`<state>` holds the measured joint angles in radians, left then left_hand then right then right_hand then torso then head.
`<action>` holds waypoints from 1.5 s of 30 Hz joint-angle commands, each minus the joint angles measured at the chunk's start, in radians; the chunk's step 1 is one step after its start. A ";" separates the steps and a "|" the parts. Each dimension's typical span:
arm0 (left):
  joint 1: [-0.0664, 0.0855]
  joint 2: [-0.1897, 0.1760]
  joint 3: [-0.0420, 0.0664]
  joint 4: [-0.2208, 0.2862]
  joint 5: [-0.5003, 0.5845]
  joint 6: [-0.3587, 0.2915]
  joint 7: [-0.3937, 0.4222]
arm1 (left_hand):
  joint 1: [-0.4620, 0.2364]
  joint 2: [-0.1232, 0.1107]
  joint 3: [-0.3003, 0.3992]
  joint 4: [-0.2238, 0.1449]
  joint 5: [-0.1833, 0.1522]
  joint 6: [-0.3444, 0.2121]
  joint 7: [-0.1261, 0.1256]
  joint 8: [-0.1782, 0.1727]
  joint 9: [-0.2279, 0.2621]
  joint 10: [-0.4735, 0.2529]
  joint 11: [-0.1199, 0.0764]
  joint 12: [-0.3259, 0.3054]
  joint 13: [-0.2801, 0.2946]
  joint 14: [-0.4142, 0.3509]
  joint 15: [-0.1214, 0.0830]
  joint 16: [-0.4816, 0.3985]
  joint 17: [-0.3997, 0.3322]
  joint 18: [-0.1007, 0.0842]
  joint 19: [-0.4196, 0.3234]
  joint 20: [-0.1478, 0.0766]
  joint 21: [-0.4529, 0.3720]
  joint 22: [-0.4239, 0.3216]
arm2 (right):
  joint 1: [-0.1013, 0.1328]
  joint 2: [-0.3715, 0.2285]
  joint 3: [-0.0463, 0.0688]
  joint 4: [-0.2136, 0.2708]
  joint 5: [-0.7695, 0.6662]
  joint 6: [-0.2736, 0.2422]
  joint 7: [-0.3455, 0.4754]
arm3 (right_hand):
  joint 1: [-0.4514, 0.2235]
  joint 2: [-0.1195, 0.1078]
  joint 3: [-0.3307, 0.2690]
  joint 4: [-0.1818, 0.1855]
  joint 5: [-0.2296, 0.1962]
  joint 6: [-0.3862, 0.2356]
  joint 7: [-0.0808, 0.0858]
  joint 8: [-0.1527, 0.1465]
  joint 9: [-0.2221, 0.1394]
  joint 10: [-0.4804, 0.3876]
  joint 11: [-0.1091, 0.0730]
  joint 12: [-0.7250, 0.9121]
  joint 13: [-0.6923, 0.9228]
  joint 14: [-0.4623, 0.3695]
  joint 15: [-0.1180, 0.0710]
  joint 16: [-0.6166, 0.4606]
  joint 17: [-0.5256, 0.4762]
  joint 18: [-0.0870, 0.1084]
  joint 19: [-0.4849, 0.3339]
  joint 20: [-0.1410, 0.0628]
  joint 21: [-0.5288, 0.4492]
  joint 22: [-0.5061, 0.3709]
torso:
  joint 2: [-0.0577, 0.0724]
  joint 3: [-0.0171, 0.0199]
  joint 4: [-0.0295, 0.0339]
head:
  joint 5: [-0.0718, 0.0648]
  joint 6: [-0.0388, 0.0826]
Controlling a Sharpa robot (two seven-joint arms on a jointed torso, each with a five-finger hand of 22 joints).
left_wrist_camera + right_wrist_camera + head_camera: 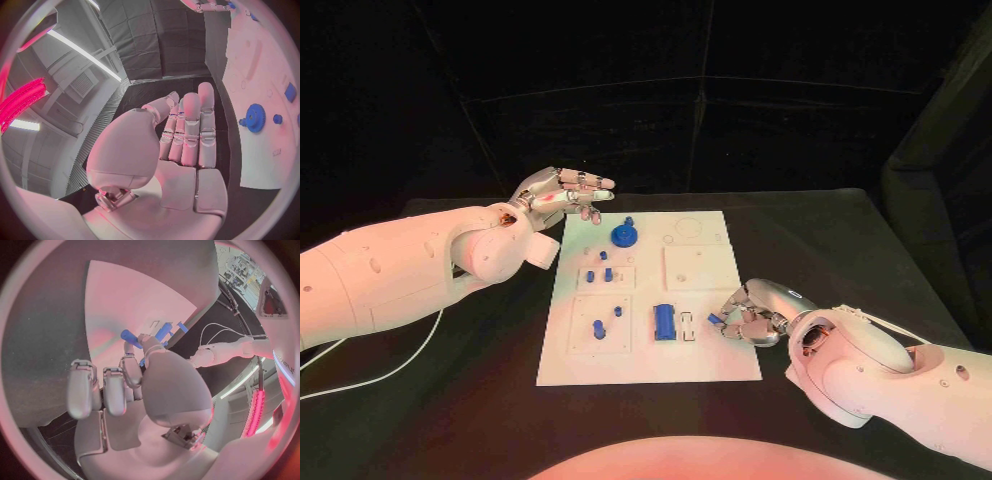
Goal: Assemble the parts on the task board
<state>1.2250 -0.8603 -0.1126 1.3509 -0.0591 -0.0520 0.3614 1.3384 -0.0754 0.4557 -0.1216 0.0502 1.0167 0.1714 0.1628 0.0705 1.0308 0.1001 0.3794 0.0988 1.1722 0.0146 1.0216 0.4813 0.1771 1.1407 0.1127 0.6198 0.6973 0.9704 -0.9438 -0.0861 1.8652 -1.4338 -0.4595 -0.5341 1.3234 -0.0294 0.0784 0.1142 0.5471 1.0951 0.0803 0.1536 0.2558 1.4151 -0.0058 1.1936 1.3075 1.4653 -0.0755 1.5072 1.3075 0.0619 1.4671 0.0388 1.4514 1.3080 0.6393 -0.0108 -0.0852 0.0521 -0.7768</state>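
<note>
Right hand [754, 322] fingers pinching blue part [715, 320] at task board [711, 368] edge, left hand [563, 195] spread

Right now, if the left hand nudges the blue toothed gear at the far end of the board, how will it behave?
The round blue toothed gear looks like rigid moulded plastic, so probably stiff and light. It appears to lie flat on the white task board, so it would likely slide rather than roll. The small knob at its far edge probably gives a pinch point.

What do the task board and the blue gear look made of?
Task board: seemingly rigid plastic or painted sheet; flat, matte white, with shallow square recesses. Could be coated metal; I can't tell. Blue gear: likely moulded or printed plastic; uniform saturated blue, dull finish, small teeth seen in the left wrist view.
</note>
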 commanded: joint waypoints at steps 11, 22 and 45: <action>0.001 -0.001 0.001 0.005 0.004 0.011 0.006 | -0.001 0.007 0.000 -0.004 -0.001 0.000 0.003 0.006 -0.002 -0.006 0.002 0.004 0.000 -0.005 0.001 -0.003 -0.001 0.005 -0.004 0.000 -0.006 -0.001 | 0.002 0.066 0.000 -0.032 0.123 -0.047 -0.013 | -0.083 -0.052 0.026 0.041 -0.002 0.043 -0.011 0.007 0.018 0.015 -0.004 0.019 0.012 0.082 -0.001 -0.001 0.144 -0.017 0.024 -0.007 0.005 0.050 | 0.001 0.0004 -0.0001 | 0.002 -0.004; 0.001 -0.002 0.001 0.008 0.004 0.013 0.006 | -0.001 0.007 0.000 -0.004 -0.001 0.000 0.003 0.006 -0.002 -0.006 0.002 0.004 0.000 -0.005 0.001 -0.003 -0.001 0.005 -0.004 0.000 -0.006 -0.001 | 0.002 0.125 0.001 -0.073 0.157 -0.002 -0.043 | -0.121 -0.051 0.030 0.066 -0.002 0.073 -0.027 0.026 0.038 0.020 -0.017 0.005 0.003 0.083 -0.012 0.004 0.152 -0.019 0.030 -0.017 0.012 0.063 | 0.001 0.0006 -0.0004 | 0.007 -0.007; 0.002 -0.005 0.001 0.010 0.004 0.016 0.004 | -0.001 0.007 0.000 -0.004 -0.001 0.000 0.003 0.006 -0.002 -0.006 0.002 0.004 0.000 -0.005 0.001 -0.003 -0.001 0.005 -0.004 0.000 -0.006 -0.001 | 0.002 0.152 0.001 -0.089 0.142 -0.001 -0.059 | -0.160 -0.056 0.017 0.088 -0.026 0.077 -0.030 0.035 0.056 0.028 -0.021 0.003 0.000 0.084 -0.016 0.004 0.153 -0.020 0.031 -0.022 0.014 0.067 | 0.001 0.0012 -0.0013 | 0.013 -0.009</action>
<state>1.2252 -0.8645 -0.1127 1.3586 -0.0591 -0.0475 0.3609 1.3384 -0.0754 0.4557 -0.1216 0.0502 1.0167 0.1714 0.1628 0.0705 1.0309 0.1001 0.3794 0.0988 1.1722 0.0146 1.0216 0.4814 0.1771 1.1407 0.1127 0.6198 0.6973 0.9715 -0.7928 -0.0855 1.7743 -1.2852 -0.4622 -0.5907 1.1712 -0.0849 0.0951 0.1969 0.5256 1.1680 0.0463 0.1857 0.3109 1.4385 -0.0216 1.2030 1.3077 1.4651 -0.0825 1.5072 1.3080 0.0619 1.4671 0.0248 1.4599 1.3076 0.6393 -0.0098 -0.0865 0.0646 -0.7855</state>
